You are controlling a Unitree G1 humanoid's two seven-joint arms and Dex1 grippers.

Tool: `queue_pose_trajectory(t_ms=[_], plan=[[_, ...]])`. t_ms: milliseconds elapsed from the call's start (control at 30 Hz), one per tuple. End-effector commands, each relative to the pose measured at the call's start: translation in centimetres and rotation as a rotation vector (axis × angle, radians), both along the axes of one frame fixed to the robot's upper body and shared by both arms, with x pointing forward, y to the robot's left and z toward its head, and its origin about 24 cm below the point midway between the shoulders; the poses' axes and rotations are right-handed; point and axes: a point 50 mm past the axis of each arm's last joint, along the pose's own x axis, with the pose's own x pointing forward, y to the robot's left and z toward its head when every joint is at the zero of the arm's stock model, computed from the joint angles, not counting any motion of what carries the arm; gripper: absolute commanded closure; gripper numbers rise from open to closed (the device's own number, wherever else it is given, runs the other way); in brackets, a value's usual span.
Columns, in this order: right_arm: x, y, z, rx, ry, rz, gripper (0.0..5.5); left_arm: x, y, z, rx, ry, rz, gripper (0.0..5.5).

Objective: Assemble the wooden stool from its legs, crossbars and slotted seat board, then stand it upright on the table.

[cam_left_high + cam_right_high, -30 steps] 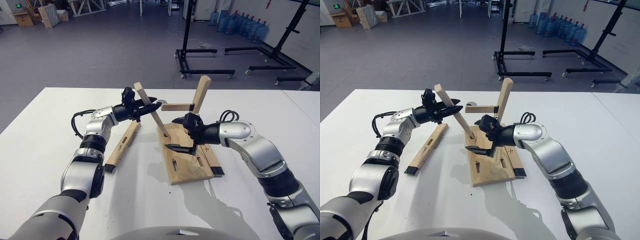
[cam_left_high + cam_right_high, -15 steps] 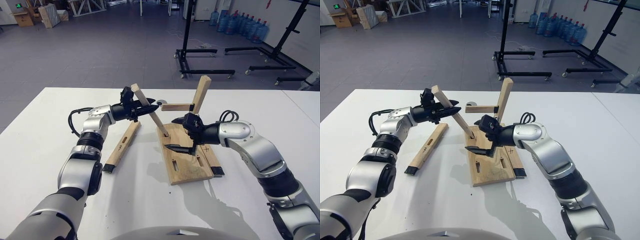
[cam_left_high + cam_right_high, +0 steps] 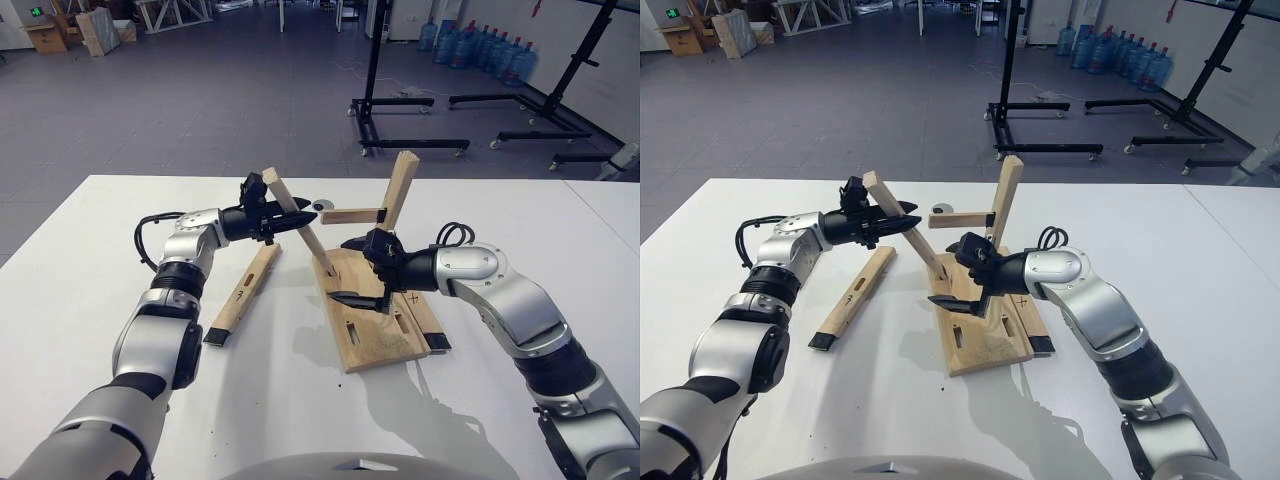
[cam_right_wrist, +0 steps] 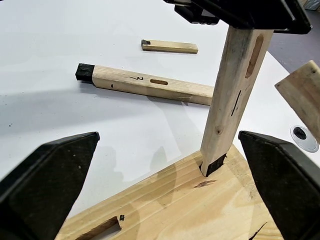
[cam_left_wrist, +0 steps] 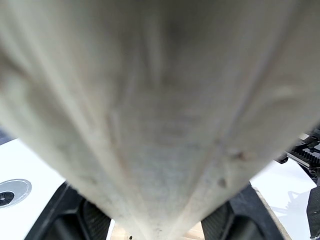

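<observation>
The slotted seat board (image 3: 378, 330) lies flat on the white table. A wooden leg (image 3: 300, 225) leans over it with its black-capped lower end in a slot of the board (image 4: 212, 165). My left gripper (image 3: 283, 216) is shut on this leg near its upper end, and the wood (image 5: 160, 115) sits between the dark fingers (image 5: 82, 220). A second leg (image 3: 400, 188) stands tilted at the board's far side with a crossbar (image 3: 352, 214) sticking out of it. My right gripper (image 3: 352, 270) hangs open just above the board, beside the held leg's foot.
One loose leg (image 3: 245, 290) lies on the table left of the board, and another (image 3: 430, 325) lies along the board's right edge. A short crossbar (image 4: 170, 46) rests farther off. A round grommet (image 3: 320, 205) sits in the table. Black stands (image 3: 410, 120) are on the floor behind.
My left arm has drawn slightly left with the leg, which still sits in the slot. My right gripper has edged a little to the left over the board.
</observation>
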Motion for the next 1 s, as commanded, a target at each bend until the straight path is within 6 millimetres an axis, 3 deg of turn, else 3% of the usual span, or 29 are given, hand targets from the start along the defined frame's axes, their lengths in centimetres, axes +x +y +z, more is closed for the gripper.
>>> queue_pose_trajectory(t_ms=[33, 300, 700, 1000], plan=[[-0.2, 0.2, -0.1, -0.001, 0.003, 0.01, 0.37, 0.0, 0.8, -0.2, 0.081, 0.023, -0.003, 3.48], [-0.2, 0.3, -0.1, -0.003, 0.001, 0.009, 0.37, -0.8, 0.4, -2.7, 0.215, 0.056, -0.049, 3.48], [0.5, 0.7, 0.6, 0.03, -0.036, -0.024, 0.37, 0.3, -1.4, -2.1, 0.214, 0.164, -0.03, 3.48], [2.0, 1.0, 3.0, 0.077, -0.142, -0.103, 0.37, -0.2, -2.6, -2.9, 0.245, 0.19, -0.089, 3.48]])
